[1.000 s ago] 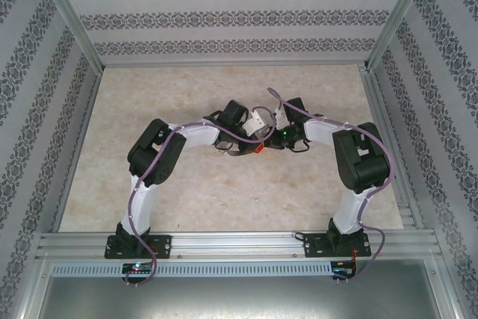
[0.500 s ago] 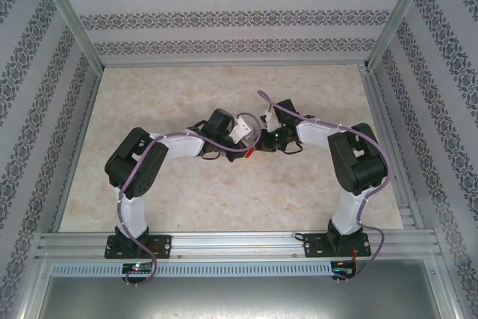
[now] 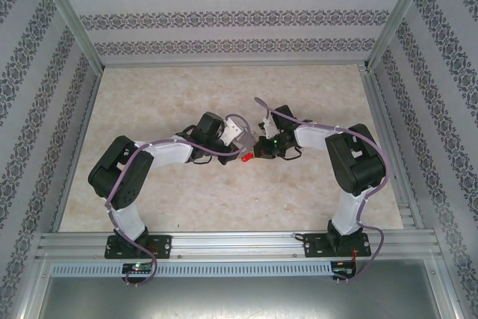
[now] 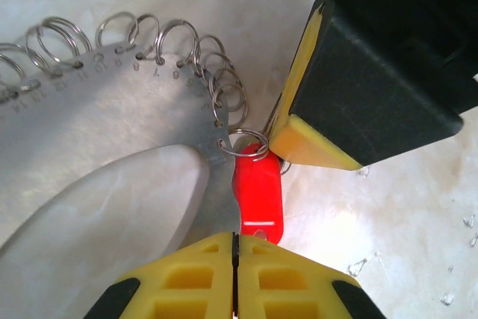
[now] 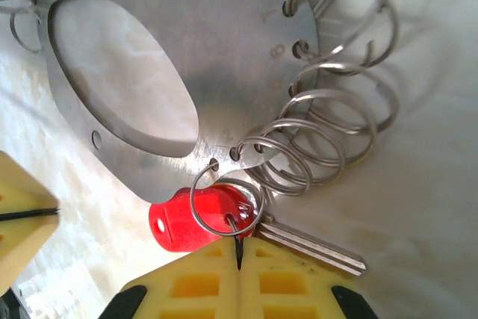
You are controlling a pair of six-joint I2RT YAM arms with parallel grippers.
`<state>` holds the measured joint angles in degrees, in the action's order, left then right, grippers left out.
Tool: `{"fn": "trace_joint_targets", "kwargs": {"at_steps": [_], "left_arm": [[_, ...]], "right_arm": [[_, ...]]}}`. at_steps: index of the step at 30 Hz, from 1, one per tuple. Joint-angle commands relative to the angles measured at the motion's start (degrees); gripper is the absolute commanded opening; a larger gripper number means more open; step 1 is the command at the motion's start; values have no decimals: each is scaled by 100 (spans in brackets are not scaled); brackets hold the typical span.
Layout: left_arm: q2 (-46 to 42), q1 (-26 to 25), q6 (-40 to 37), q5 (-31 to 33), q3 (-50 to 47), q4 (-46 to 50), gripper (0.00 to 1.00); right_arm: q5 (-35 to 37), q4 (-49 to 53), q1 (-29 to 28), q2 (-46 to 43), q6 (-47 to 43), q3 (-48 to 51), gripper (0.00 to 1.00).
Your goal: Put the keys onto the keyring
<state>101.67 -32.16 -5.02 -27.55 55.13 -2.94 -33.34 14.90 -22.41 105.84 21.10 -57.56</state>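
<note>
Both arms meet near the middle of the table [image 3: 187, 199], and wide bare surface lies around them up to the metal frame [image 3: 239, 243] at the near edge and the patterned walls [image 3: 239, 16] on the other three sides. The left gripper [image 4: 235, 259] has its yellow fingers pressed together with nothing between them; its tips are just beside the red head of the key [image 4: 258, 184], and the right wrist view shows a gap between them. The right gripper [image 5: 237, 259] is also closed, and it pinches the key [image 5: 187, 223] at the place where a small ring [image 5: 220, 199] passes through it; the silvery shank comes out to one side. This small ring sits in a hole at the rim of the keyring [image 5: 187, 42], a flat grey metal piece with a large oval opening. Many other wire rings [image 5: 343, 95] hang crowded along the same rim, very near to the key. Some small shiny crumbs [image 4: 357, 267] lie on the pale marbled surface.
</note>
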Motion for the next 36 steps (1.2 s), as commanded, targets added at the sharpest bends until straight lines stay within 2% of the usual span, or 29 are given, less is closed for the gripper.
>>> {"fn": "trace_joint_targets", "kwargs": {"at_steps": [1, 2, 5, 9, 13, 17, 23, 30, 32, 35, 36], "left_arm": [[-61, 26, -131, 74, 293, 171, 10], [-55, 26, -130, 79, 329, 168, 10], [-66, 19, -88, 165, 357, 96, 12], [-60, 26, -61, 483, 388, 89, 19], [-50, 35, -43, 949, 452, 175, 25], [-264, 29, 95, 1177, 278, 63, 27], [-1003, 34, 561, 1551, -287, -428, 38], [-1813, 21, 991, 1532, -581, -528, 56], [-1979, 16, 1054, 1508, -584, -465, 63], [-2209, -21, 1049, 1565, -559, -313, 76], [-2285, -48, 1018, 1633, -561, -256, 83]], "right_arm": [[127, 129, 78, -194, -80, 27, 0], [126, 143, 95, -233, -90, 19, 0], [213, 158, 144, -477, -63, 85, 23], [408, 297, 180, -857, -84, 136, 32], [569, 268, 310, -761, 14, -67, 39], [435, 254, 363, -192, 78, -670, 39], [424, 534, 387, 667, 42, -1543, 40], [293, 725, 190, 1019, -32, -1680, 39], [259, 698, 118, 1123, -19, -1726, 34], [142, 691, 13, 1364, 7, -1980, 18], [90, 702, -22, 1450, -4, -2109, 12]]}}
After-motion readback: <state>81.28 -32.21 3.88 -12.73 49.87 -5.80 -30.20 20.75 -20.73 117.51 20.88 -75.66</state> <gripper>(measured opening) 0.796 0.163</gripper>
